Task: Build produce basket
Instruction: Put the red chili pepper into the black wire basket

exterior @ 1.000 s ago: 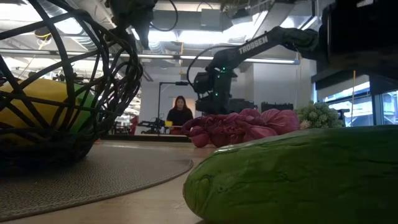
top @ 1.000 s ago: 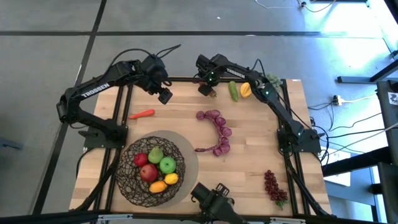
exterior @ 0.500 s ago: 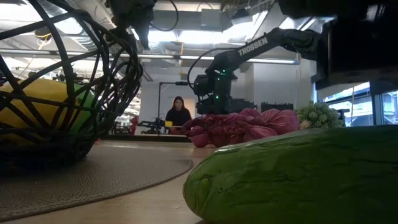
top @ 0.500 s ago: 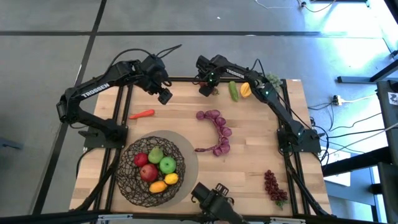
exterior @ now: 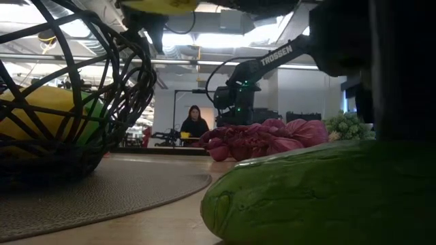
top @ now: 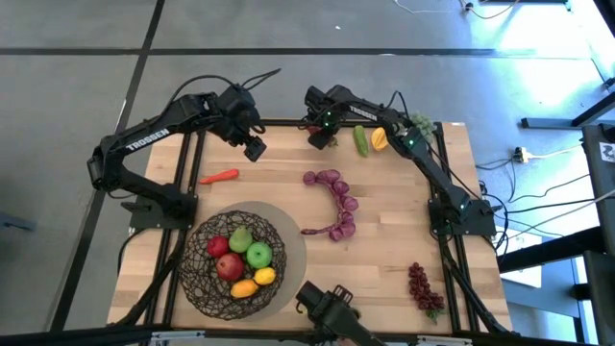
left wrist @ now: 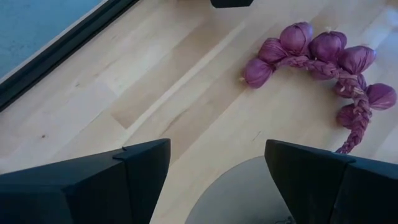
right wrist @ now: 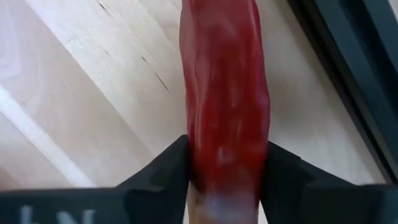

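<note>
Right gripper [top: 322,140] at the table's far edge, fingers [right wrist: 163,167] pinching a red chili [right wrist: 225,93] from both sides, just beside a green cucumber [top: 360,140]. Left gripper [top: 255,149] hangs open over the far-left wood, holding nothing. Basket [top: 204,272] sits near-left on the grey mat [top: 293,240], apples [top: 258,255] and yellow fruit inside.

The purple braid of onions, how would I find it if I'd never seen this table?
Start at the wooden table and look just beyond the wire basket toward the middle. The braid of purple onions curves there like a hook, the only thing strung in a chain, unlike the clumped dark-red grapes near the corner.
</note>
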Action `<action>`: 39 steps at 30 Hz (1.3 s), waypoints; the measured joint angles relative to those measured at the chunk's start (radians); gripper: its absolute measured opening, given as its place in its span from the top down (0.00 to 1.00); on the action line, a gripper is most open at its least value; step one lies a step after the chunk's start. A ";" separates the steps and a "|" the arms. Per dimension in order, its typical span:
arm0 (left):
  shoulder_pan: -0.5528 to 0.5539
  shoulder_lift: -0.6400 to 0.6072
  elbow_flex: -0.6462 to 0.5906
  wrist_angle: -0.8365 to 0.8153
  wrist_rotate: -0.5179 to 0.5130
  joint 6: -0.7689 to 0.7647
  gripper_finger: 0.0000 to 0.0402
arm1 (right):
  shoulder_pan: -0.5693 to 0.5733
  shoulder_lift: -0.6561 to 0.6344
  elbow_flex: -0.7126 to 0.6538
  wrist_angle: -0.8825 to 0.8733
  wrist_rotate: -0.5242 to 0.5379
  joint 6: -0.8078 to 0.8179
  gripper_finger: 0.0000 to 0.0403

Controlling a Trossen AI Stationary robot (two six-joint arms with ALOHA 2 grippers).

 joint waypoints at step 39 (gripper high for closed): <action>-0.004 -0.224 -0.001 -0.081 -0.038 0.110 0.37 | 0.284 -0.380 0.036 -0.134 0.048 0.072 0.77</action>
